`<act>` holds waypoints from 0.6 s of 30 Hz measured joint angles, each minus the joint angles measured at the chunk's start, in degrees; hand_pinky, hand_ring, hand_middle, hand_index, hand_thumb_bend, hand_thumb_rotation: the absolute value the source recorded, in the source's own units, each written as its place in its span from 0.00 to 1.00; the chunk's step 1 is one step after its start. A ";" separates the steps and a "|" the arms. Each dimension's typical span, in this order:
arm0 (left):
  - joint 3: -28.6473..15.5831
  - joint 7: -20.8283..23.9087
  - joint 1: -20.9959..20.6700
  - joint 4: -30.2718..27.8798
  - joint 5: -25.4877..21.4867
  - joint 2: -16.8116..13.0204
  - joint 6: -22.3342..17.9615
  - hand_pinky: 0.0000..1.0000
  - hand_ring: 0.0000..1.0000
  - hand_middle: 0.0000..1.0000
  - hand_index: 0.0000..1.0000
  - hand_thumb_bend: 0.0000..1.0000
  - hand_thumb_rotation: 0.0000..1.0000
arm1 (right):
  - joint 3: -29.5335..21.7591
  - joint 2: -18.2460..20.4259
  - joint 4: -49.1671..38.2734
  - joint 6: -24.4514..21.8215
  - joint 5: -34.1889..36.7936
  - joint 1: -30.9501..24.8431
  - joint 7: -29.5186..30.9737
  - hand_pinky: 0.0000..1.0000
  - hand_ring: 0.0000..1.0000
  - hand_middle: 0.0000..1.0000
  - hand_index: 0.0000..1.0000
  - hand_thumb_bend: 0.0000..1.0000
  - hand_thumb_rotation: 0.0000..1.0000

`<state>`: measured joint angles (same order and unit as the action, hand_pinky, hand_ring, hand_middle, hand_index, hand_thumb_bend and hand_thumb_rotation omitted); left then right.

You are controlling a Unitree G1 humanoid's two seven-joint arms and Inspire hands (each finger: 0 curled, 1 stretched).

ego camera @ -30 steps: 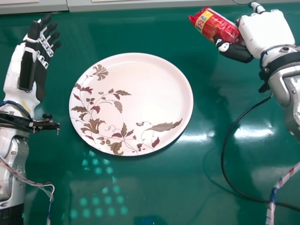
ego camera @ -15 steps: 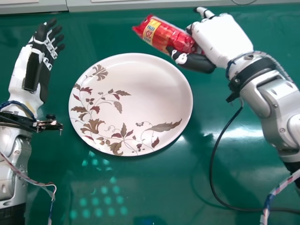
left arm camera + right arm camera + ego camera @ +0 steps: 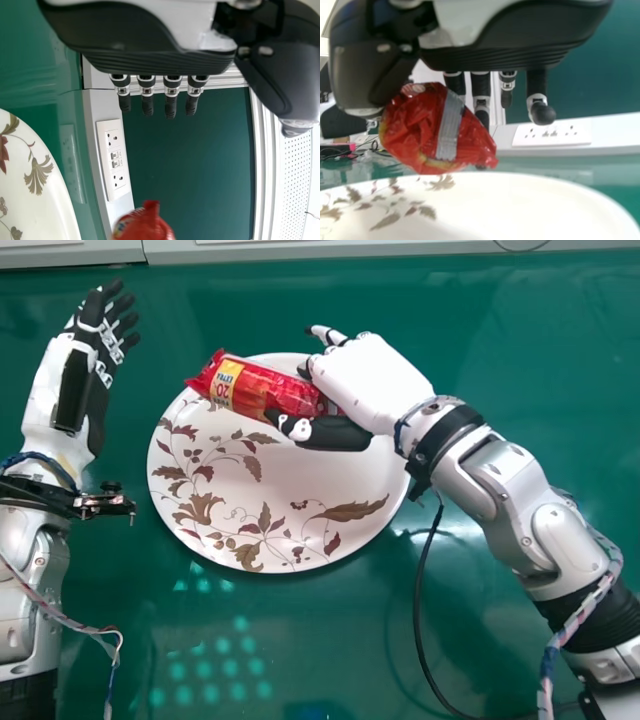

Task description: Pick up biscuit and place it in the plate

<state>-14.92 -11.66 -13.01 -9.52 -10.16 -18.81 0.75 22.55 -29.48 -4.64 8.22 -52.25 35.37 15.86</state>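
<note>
At the left, over the glossy green table (image 3: 500, 350), is the black-and-white left hand (image 3: 72, 390) — released, its fingers straight. Next comes the round cream plate (image 3: 340, 475) with brown and maroon leaf patterns. Over its far part is the shiny red biscuit packet (image 3: 270, 390) with a yellow label, one end beyond the rim — grasped by the white-backed right hand (image 3: 365, 380), thumb against its near side.

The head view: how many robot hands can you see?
2. The left hand is at the view's left side, open; the right hand is near the middle, holding the red packet above the plate.
</note>
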 measured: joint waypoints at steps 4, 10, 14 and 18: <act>0.00 0.03 -0.05 -0.01 -0.02 0.01 0.01 1.00 1.00 1.00 1.00 0.93 0.70 | 0.33 0.49 1.18 0.10 0.00 -0.87 1.07 0.05 0.10 0.47 0.47 0.52 0.00; 0.00 0.22 -0.11 -0.03 -0.06 0.08 0.08 1.00 1.00 1.00 1.00 0.92 0.70 | 0.41 0.58 2.82 0.49 -0.03 -1.89 1.43 0.07 0.12 0.47 0.47 0.52 0.00; -0.01 0.21 -0.11 -0.02 -0.06 0.08 0.08 1.00 1.00 1.00 1.00 0.92 0.70 | 0.39 0.60 3.58 0.41 -0.10 -2.03 1.87 0.07 0.13 0.47 0.48 0.52 0.00; -0.02 0.19 -0.11 -0.02 -0.07 0.08 0.07 1.00 1.00 1.00 1.00 0.92 0.69 | 0.18 0.70 3.57 -0.15 -0.23 -2.17 1.49 0.31 0.44 0.55 0.63 0.65 0.13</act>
<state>-14.94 -11.46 -13.12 -9.53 -10.24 -18.73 0.82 22.73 -28.79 -1.08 8.07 -52.47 33.21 17.35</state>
